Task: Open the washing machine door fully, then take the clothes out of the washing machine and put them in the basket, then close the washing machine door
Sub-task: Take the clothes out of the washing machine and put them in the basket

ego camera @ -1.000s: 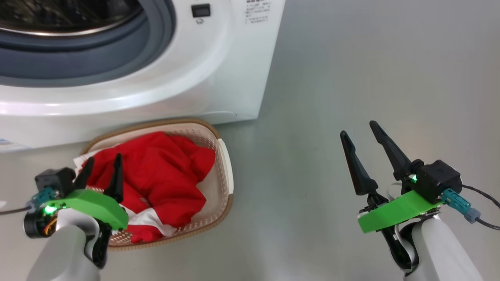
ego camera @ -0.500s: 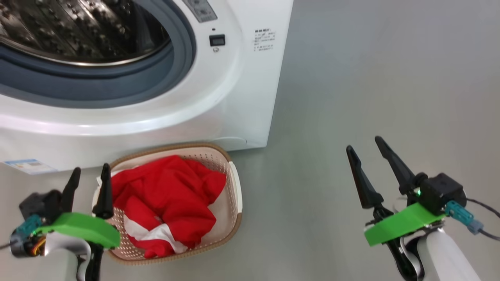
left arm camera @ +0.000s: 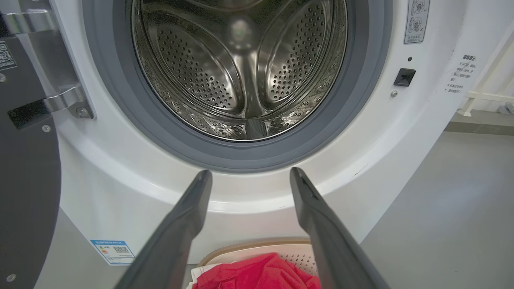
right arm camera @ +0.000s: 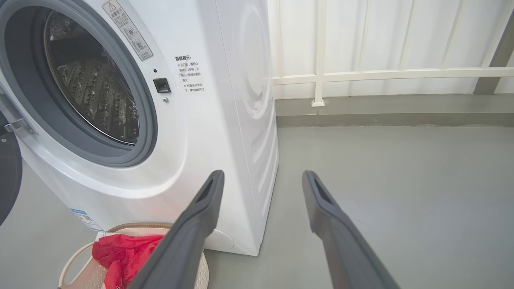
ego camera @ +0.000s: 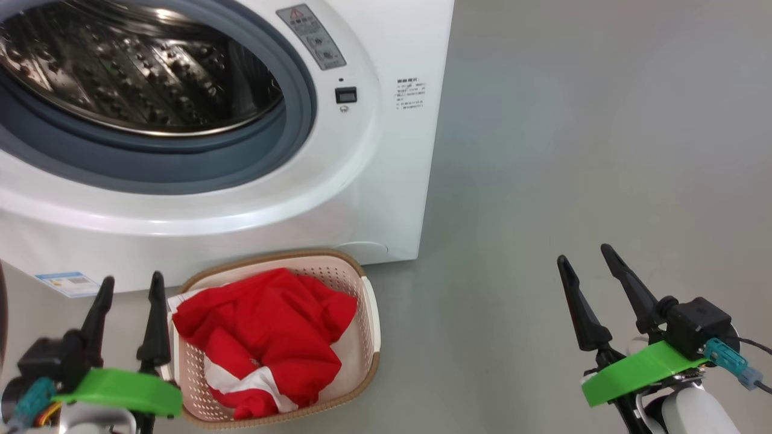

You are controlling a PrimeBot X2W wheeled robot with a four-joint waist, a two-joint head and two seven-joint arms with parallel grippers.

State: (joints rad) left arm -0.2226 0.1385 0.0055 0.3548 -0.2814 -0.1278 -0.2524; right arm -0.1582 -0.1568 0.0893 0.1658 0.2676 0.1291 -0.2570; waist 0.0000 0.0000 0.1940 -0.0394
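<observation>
Down by my left wrist, my left gripper [ego camera: 132, 278] stands with its fingers spread wide and empty, just beside the left rim of the basket [ego camera: 369, 313]. A second ago those same fingers hung over the clothes [ego camera: 271, 319], so I have drawn clear of the load. But for a white end hanging over the left rim, the red heap lies inside the basket, which sits on the floor [ego camera: 573, 150] close against the foot of the washing machine [ego camera: 386, 181]. Off to the other side, my right gripper [ego camera: 584, 253] is just as wide and holds nothing, well apart from the basket over bare floor, as it was before. My head has lifted too, and more of the opening shows now. Past my left fingers the drum [left arm camera: 241, 80] is bare steel inside its grey gasket [left arm camera: 120, 100], with no cloth that I can see. I judge the unloading done. That leaves the washing machine door [left arm camera: 28, 180], swung open on its hinge at the left of the opening, waiting to be pushed shut.
</observation>
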